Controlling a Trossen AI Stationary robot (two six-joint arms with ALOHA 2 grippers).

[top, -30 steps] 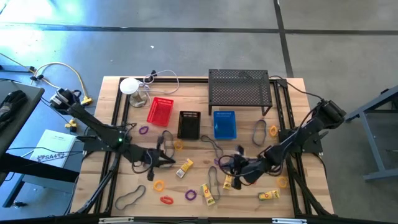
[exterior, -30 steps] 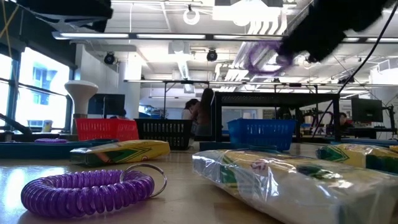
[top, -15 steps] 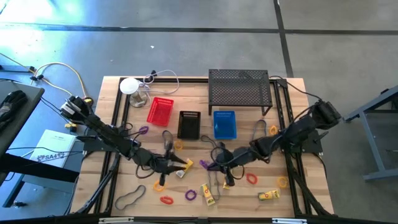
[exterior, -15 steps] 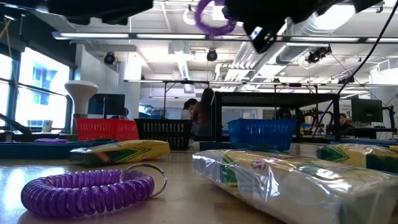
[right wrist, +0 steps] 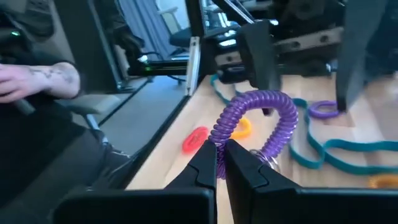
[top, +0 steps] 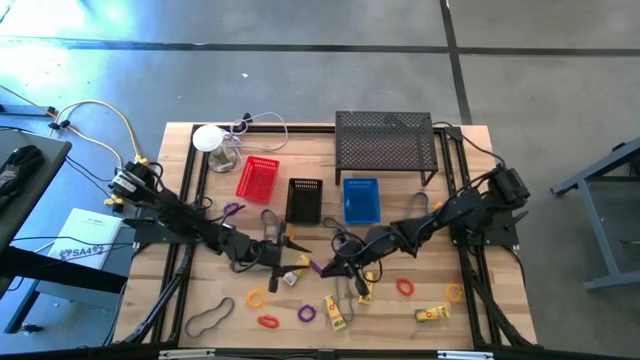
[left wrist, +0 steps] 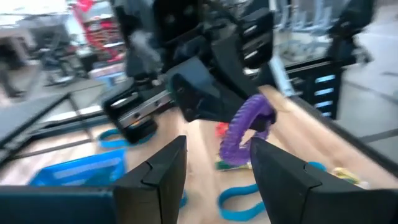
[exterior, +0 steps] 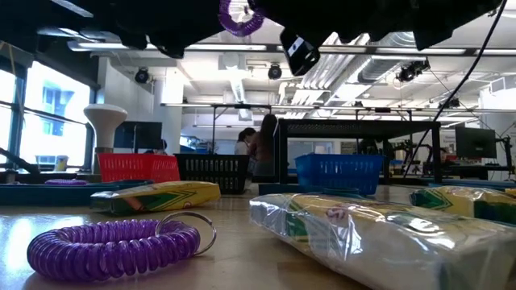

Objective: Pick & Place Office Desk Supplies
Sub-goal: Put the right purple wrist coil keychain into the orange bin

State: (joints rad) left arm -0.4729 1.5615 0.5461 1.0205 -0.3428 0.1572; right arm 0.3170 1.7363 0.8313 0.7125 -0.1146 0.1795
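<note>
The step in hand looks like a handover in the air above the middle of the wooden counter. The right claw is closed on the purple coiled plastic ring. The left claw stands open just before it, the ring between its fingers; next it should close, then the right lets go.

Black wire-mesh shelf, white round lamp-like object with cable, red, black and blue plastic baskets on wooden table.
</note>
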